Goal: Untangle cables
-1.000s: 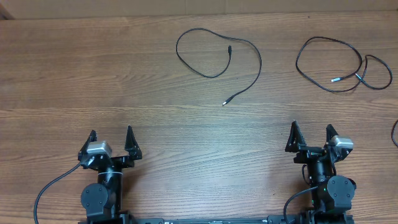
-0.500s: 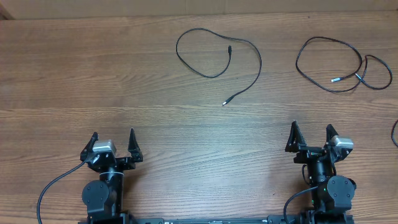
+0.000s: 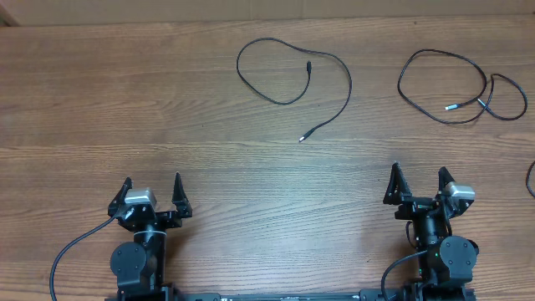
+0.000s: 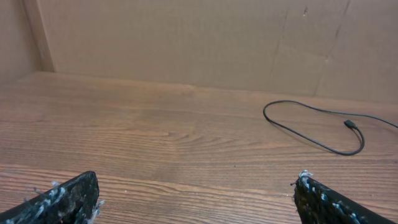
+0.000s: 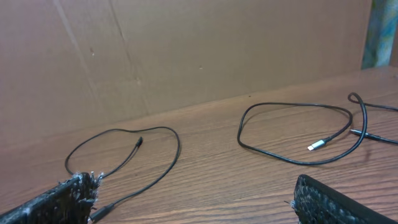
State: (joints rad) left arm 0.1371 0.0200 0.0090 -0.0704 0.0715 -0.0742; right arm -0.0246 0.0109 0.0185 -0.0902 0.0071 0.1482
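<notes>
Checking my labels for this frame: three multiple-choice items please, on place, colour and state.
1. The middle cable and right cable lie: A far side of the table; B between the grippers; C under an arm.
2. Their colour: A white; B black; C red.
3. The left gripper and right gripper are: A open, empty; B shut on cables; C one shut.
Answers: 1 A, both lie far from the grippers; 2 B, both cords look black; 3 A, fingers spread with nothing between.
</notes>
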